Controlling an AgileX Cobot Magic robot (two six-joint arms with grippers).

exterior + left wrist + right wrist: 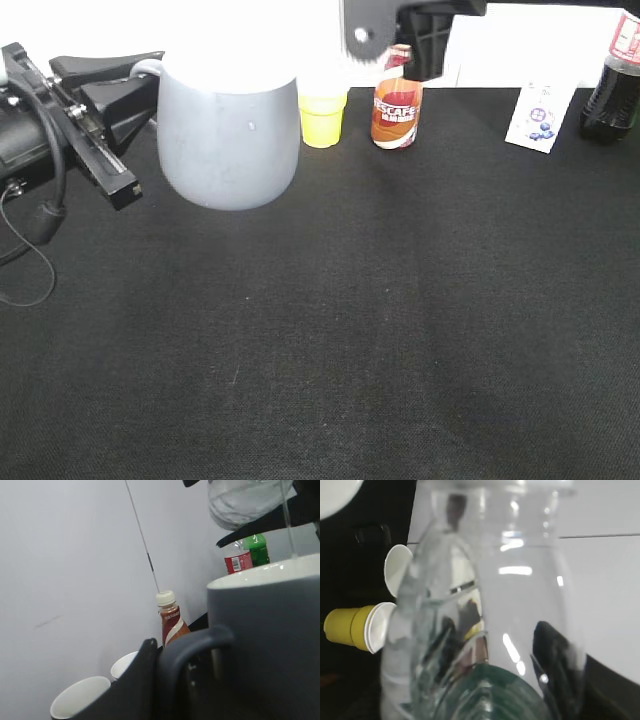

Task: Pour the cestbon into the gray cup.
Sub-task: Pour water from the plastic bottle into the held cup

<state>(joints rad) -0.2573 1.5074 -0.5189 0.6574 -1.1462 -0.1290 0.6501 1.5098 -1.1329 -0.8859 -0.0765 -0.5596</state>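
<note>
The gray cup (230, 140) is held in the air, well above the table. My left gripper (125, 90) is shut on its loop handle (192, 650), with one black finger (145, 680) beside the handle. The cestbon (485, 630), a clear bottle with a green label, fills the right wrist view, and my right gripper (520, 690) is shut on it. In the left wrist view the tilted bottle (245, 502) hangs above the cup's rim (265, 575), and a thin stream (286, 525) runs down to the cup. In the exterior view only part of the right arm (400, 25) shows; the bottle is above the frame.
A yellow cup (322, 118), an orange-brown Nescafe bottle (396, 108), a white packet (540, 115) and a dark cola bottle (612, 80) stand along the back edge. White paper cups (80, 702) sit behind the gray cup. A black cloth (350, 330) covers the table.
</note>
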